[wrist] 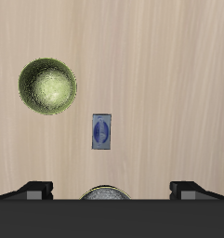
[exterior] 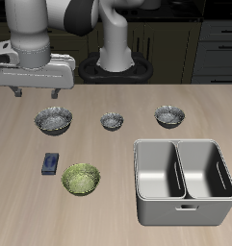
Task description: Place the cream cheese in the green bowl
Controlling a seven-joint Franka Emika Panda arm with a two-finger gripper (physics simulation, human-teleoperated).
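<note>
The cream cheese [exterior: 51, 164] is a small flat dark blue box lying on the wooden table; in the wrist view the cream cheese [wrist: 102, 130] shows its darker oval label. The green bowl [exterior: 81, 179] sits beside it, slightly nearer the table's front edge, with a leafy inside; the wrist view shows the green bowl [wrist: 47, 85] whole. My gripper [exterior: 36, 93] hangs high above the table, over a grey bowl farther back than the box. Its fingers [wrist: 35, 189] are spread wide with nothing between them.
Three grey metallic bowls [exterior: 54, 119] [exterior: 112, 121] [exterior: 169, 116] stand in a row across the table's middle. A steel double tray [exterior: 183, 181] sits near the front edge, away from the green bowl. The rim of one grey bowl [wrist: 105, 193] shows between my fingers.
</note>
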